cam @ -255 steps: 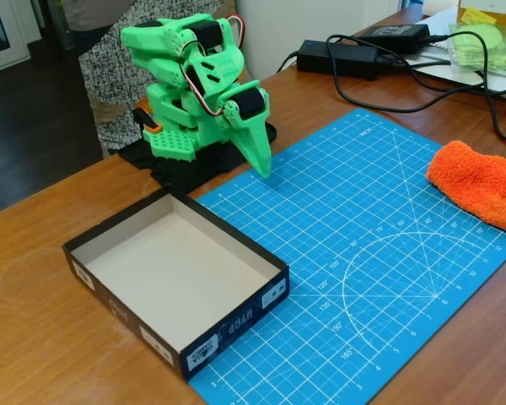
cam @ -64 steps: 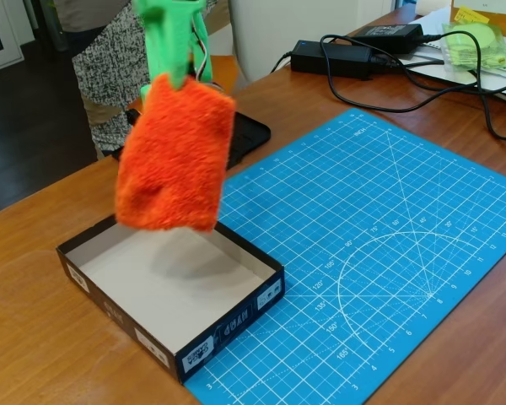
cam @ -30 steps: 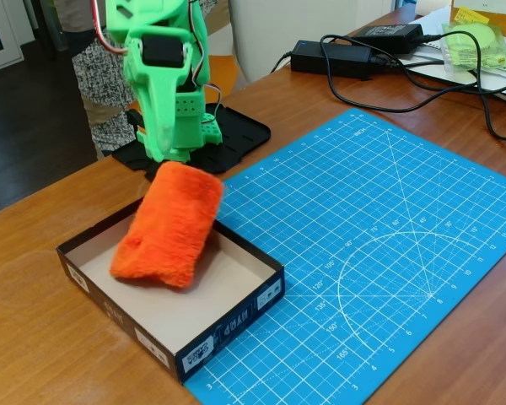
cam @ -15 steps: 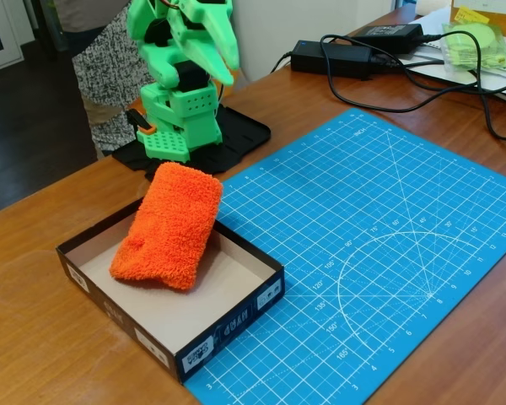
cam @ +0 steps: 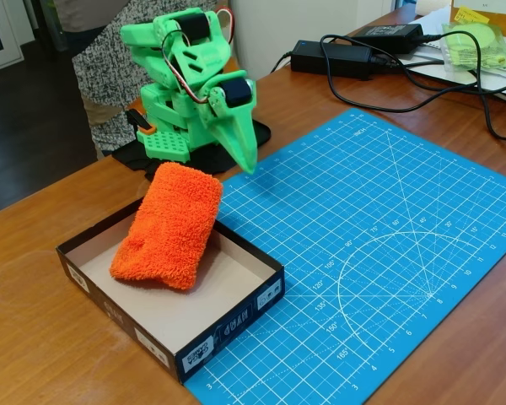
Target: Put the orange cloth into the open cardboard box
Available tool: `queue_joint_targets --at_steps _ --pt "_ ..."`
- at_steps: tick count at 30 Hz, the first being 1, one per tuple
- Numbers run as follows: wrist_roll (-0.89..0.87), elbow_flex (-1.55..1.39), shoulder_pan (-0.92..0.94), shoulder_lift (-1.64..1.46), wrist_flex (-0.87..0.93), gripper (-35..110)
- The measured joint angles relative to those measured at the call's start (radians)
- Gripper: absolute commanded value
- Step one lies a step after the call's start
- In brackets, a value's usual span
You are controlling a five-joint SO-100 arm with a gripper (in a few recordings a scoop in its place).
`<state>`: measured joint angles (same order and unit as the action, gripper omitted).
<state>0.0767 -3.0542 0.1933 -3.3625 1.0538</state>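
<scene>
The orange cloth (cam: 166, 226) lies in the open cardboard box (cam: 228, 322), its far end propped up on the box's back wall and sticking out a little over it. The green arm is folded back over its base behind the box. Its gripper (cam: 246, 162) points down at the back left edge of the blue mat, to the right of the cloth and apart from it. The fingers look pressed together with nothing between them.
A blue cutting mat (cam: 379, 245) covers the table's right half. Black power bricks (cam: 333, 57) and cables (cam: 422, 101) lie at the back right, beside a pale green item in clear plastic (cam: 481, 42). The arm's black base plate (cam: 236, 135) sits behind the box. A person stands behind the table.
The cloth was lowered into the box and let go. Since then the arm has lifted away, folded back over its base, and the gripper has swung down toward the mat's edge.
</scene>
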Motion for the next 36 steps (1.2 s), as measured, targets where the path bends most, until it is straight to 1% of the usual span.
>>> queue_joint_targets --at_steps 5,36 --pt "0.0 -0.028 -0.023 -0.003 0.023 0" --pt "-0.003 -0.028 -0.02 0.0 0.023 0"
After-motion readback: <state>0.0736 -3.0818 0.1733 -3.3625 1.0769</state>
